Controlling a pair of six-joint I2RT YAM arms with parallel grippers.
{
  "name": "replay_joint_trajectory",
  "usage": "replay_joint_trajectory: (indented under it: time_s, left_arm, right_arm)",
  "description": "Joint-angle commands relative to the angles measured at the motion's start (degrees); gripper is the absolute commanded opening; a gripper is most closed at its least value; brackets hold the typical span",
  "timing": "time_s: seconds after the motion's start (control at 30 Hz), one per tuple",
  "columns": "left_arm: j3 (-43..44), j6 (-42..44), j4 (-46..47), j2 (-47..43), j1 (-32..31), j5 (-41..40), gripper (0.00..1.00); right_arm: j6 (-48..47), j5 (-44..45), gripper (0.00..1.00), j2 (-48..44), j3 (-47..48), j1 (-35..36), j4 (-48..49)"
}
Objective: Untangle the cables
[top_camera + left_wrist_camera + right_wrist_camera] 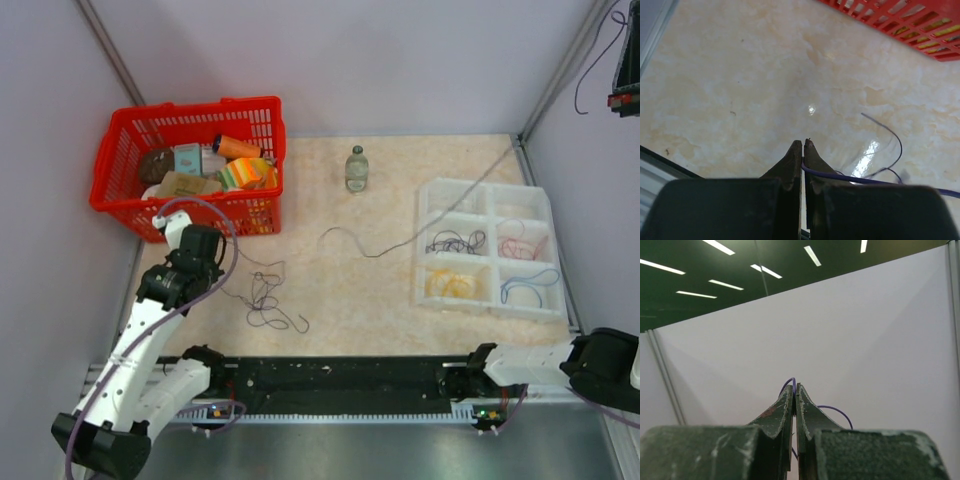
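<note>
On the pale marbled desk [380, 300], near the red plastic basket [120, 190] of odds and ends, we find a loose knot of thin dark purple cables [265, 300]. Our left fingers [796, 152] are pressed together on a purple strand [840, 176] well above the desk. Our right fingers [789, 397], raised high against the grey wall [880, 340], are clamped on a second purple strand [788, 384]. A long dark strand [378, 255] runs across the desk toward that side. At far right, a white divided plastic tray [487, 185] holds sorted coils [455, 243]: dark, red, yellow, blue.

We judge the danger lies in pulling. If the arms draw apart while loops cross, the knot could cinch tighter. A thin strand could slip from the fingertips, or sweep against the clear glass bottle [357, 168] and tip it.
</note>
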Motion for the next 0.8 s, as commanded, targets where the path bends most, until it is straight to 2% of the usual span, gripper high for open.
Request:
replay_joint_trajectory:
  time_s: [0.0,0.23,0.37,0.43,0.53,0.67,0.77]
  left_arm:
    - [4.3,0.1,-2.8,-0.8,1.3,-5.0,0.00]
    - [7.5,2.6,-3.9,0.9,3.1,-8.0,0.00]
    - [7.1,7.2,1.8,-0.8,3.1,0.2,0.00]
    - [7.0,6.9,2.9,-1.0,3.1,2.5,0.00]
    - [7.7,7.5,3.0,-0.8,3.1,5.8,0.00]
    - [7.5,9.4,4.8,-1.5,3.1,10.5,0.00]
    - [7.9,9.1,5.2,-1.5,3.1,12.7,0.00]
  right_arm:
    - [-6.6,3.2,0.00,1.2,1.6,0.6,3.9]
    - [-7.8,2.0,0.00,1.2,2.9,0.6,4.7]
    - [2.0,-5.0,0.00,1.8,0.7,0.6,-1.0]
    - [2.7,-6.5,0.00,2.6,0.3,0.6,-3.3]
    - [-0.8,-0.6,0.00,2.7,-1.2,0.6,-1.9]
    - [-4.5,1.3,0.00,2.0,-6.4,0.7,-4.7]
    - [-8.7,8.1,0.00,0.8,-12.3,-0.6,-3.3]
